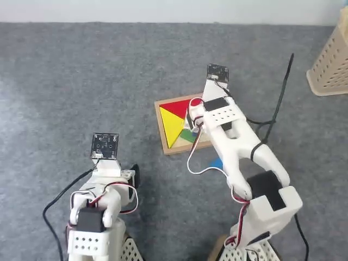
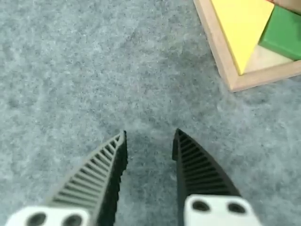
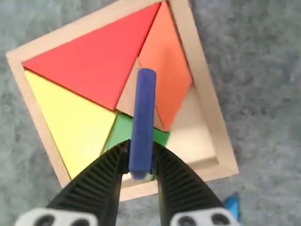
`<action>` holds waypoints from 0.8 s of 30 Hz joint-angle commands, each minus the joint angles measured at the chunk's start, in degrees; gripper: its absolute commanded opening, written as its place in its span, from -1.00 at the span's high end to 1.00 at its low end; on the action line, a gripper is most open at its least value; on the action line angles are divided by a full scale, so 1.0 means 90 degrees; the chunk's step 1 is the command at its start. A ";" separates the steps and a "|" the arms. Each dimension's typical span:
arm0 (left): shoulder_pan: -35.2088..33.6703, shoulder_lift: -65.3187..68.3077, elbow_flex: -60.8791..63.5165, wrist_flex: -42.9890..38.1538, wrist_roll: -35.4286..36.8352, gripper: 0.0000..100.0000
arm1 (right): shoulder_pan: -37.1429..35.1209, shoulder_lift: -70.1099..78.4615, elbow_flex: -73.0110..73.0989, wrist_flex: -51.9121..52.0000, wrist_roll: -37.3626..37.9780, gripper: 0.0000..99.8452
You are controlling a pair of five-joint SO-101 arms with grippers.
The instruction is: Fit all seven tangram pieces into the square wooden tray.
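Over the square wooden tray (image 3: 209, 103): right gripper (image 3: 140, 155), fingers closed flat against the two faces of a dark blue piece (image 3: 143, 117), which stands on its thin edge with its long axis pointing straight out from the gripper, across the middle of the tray. Tray contents: red triangle (image 3: 94, 61) and yellow triangle (image 3: 70, 117), both large and lying flat; orange piece (image 3: 164, 66) along one rim; green piece (image 3: 118, 129) partly under the held piece. Vacant floor: a patch of bare wood bounded by the orange piece, the green piece and the tray's corner; the small tan shape between red and orange is a piece. The held piece hangs over the meeting of green and orange, with the vacancy just beside it on the orange side; judged, it must be laid flat and shifted that way to seat. Off the tray: light blue piece (image 3: 233, 205) on the carpet (image 2: 70, 70), near the tray corner by the vacancy, not yet placed. Left gripper (image 2: 150, 134): fingers moderately parted, holding nothing, low over carpet, well apart from the tray's corner, so the right arm is much the nearer.
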 commanded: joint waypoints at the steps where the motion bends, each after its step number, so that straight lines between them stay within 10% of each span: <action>1: -0.0020 -0.0127 -0.0015 -0.0039 0.0039 0.70 | 0.0093 -0.0093 -0.0068 0.0024 0.0010 0.94; 24: -0.0020 -0.0127 -0.0015 -0.0039 0.0039 0.70 | 0.0825 -0.0161 -0.0313 0.0874 0.0010 0.80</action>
